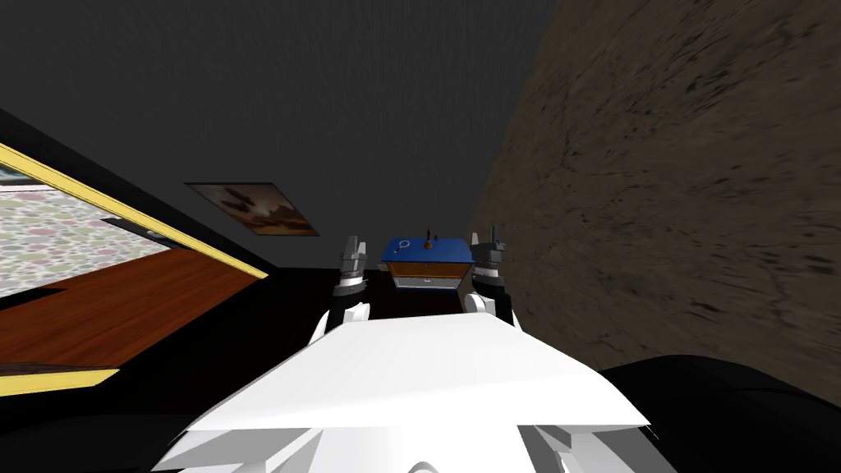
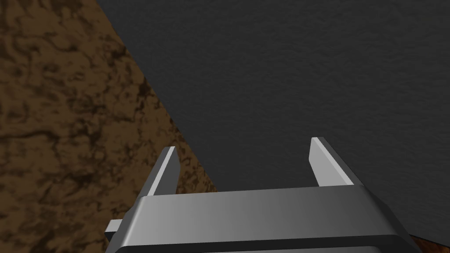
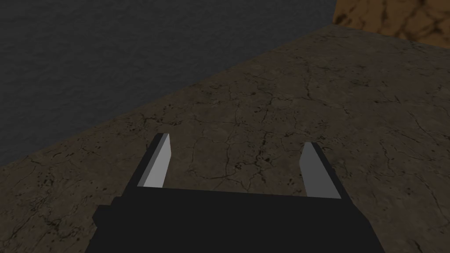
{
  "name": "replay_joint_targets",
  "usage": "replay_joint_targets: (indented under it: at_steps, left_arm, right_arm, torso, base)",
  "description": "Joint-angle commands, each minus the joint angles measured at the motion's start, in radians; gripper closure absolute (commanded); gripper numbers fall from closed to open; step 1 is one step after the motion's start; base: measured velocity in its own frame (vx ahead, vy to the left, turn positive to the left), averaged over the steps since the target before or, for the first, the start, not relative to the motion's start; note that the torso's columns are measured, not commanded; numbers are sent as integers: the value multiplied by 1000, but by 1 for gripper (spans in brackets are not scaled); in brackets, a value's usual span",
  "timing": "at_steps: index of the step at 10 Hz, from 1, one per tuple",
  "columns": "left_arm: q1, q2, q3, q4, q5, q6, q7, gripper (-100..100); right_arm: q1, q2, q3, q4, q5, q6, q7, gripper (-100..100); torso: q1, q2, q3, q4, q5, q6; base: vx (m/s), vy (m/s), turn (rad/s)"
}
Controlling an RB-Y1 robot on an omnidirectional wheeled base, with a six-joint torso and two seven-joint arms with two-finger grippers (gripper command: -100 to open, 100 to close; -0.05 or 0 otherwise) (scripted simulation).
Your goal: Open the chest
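The chest (image 1: 427, 264) stands small and straight ahead in the head view: a blue top, an orange-brown front and a pale grey lower drawer panel. A small dark object and a ring-like thing rest on its top. My left gripper (image 1: 353, 250) is raised to the left of the chest, well short of it. To the chest's right rises my right gripper (image 1: 488, 242), also short of it. Both are open with nothing between the fingers, as the left wrist view (image 2: 244, 158) and the right wrist view (image 3: 235, 160) show.
A rough brown wall (image 1: 682, 189) runs close along my right side. A dark grey wall (image 1: 328, 98) lies behind the chest with a framed picture (image 1: 253, 208) on it. At left a yellow-trimmed frame (image 1: 131, 213) borders a red-brown floor (image 1: 107, 308).
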Motion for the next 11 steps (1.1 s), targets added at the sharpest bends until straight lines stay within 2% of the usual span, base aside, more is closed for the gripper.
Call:
replay_joint_targets:
  at_steps: [1,9,10,11]
  left_arm:
    - [0,0,0,0,0,0,0,0]
    - [0,0,0,0,0,0,0,0]
    - [0,0,0,0,0,0,0,0]
    - [0,0,0,0,0,0,0,0]
  right_arm:
    - [0,0,0,0,0,0,0,0]
    - [0,0,0,0,0,0,0,0]
    - [0,-34,15,21,33,32,-4,-100]
    - [0,-52,25,36,56,55,-6,-100]
  torso:
    - [0,40,-82,41,0,0]
    - [0,618,-1234,617,0,0]
    - [0,691,-1382,691,0,0]
    - [1,725,-1451,724,0,0]
  base:
    - [0,0,0]
    - [0,0,0]
    - [-2,21,56]
    - [-16,36,63]
